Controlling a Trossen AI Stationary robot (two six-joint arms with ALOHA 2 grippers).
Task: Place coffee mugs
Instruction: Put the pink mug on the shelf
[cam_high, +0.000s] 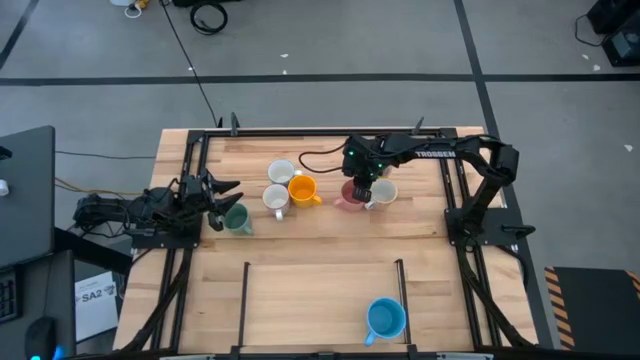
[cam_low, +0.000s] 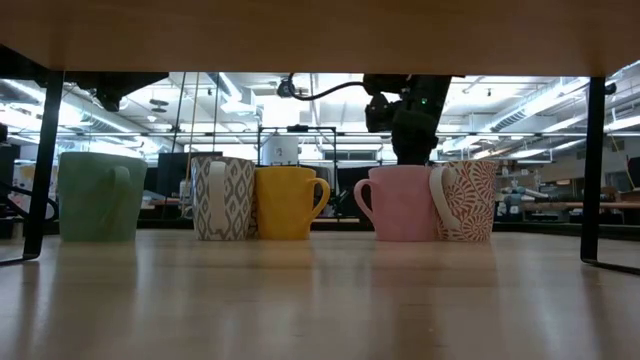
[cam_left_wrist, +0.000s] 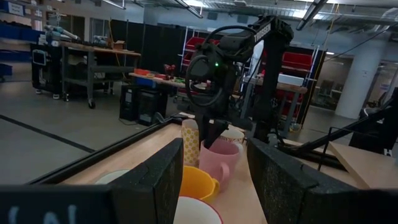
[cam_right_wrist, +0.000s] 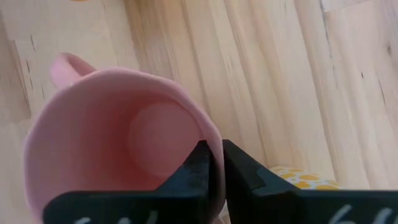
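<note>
Right claw pinches the pink mug's rim, clamped tight, mid-tabletop beside the orange mug; left claw waits partly open near the green mug.

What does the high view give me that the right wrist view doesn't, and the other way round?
Only the high view shows the blue mug alone near the table's front edge, the orange mug, the green mug by the open left tool, and the red-patterned mug.

Only the right wrist view shows the right tool pinching the pink mug's rim.

Both show the pink mug.
</note>
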